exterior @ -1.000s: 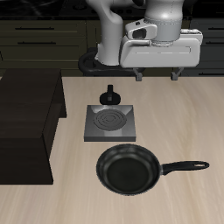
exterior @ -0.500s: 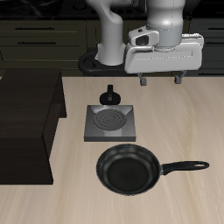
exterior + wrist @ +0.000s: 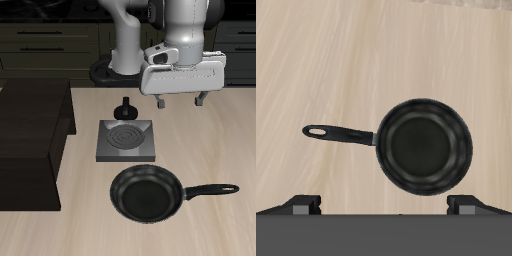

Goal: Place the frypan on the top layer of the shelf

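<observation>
The frypan [image 3: 148, 193] is a round black pan lying flat on the wooden table near its front edge, its long black handle [image 3: 212, 189] pointing sideways. In the wrist view the frypan [image 3: 424, 144] shows whole, with its handle [image 3: 340, 133] stretched out beside it. My gripper [image 3: 181, 102] hangs in the air above the table, farther back than the pan, open with nothing between its fingers [image 3: 160, 102]. The shelf [image 3: 30, 140] is a large dark boxy unit with a flat top at the table's side.
A grey square burner plate [image 3: 126, 140] with a spiral coil sits just behind the pan. A small black funnel-shaped knob [image 3: 126, 106] stands behind the plate. Dark cabinets [image 3: 50, 40] line the back.
My gripper has come down and moved forward toward the table's front edge, and slightly sideways. The pan, plate and knob have not moved.
</observation>
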{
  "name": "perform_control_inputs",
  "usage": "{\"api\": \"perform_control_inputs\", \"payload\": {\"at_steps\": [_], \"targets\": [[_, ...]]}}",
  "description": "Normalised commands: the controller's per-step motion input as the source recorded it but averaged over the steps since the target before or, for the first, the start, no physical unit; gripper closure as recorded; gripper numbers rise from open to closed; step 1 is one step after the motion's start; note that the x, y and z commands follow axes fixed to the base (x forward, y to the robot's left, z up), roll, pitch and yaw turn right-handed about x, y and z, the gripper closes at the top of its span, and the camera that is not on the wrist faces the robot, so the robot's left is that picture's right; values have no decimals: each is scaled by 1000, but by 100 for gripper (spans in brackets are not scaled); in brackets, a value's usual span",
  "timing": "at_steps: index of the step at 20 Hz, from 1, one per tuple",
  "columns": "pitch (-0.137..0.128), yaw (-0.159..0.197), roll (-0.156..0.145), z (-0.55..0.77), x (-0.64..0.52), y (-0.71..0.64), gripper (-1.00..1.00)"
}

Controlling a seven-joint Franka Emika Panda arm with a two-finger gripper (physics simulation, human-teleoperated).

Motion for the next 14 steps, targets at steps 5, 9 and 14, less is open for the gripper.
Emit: {"api": "perform_control_inputs", "payload": {"at_steps": [5,9,14], "targets": [[1,3,-20,-264,11,-89,-100],[47,11,-27,-396,61,-133,-100],[38,16,6,-409,-28,-49,-100]]}}
